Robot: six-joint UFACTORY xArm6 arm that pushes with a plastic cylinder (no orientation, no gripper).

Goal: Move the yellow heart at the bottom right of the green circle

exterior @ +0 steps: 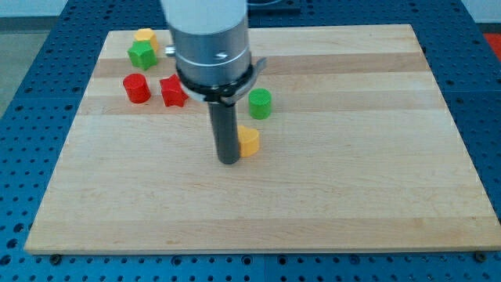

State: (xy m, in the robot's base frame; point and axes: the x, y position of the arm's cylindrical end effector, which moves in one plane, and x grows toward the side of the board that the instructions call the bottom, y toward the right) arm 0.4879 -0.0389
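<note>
The yellow heart point(249, 141) lies near the board's middle, just below and slightly left of the green circle point(260, 103). My tip point(228, 160) stands right against the yellow heart's left side, touching or nearly touching it. The rod and the arm's grey housing hide part of the board above the tip.
A red circle point(136, 88) and a red star point(173, 92) lie at the view's left. A green block point(142, 54) and a yellow block point(145, 36) sit at the top left corner. The wooden board point(352, 172) rests on a blue perforated table.
</note>
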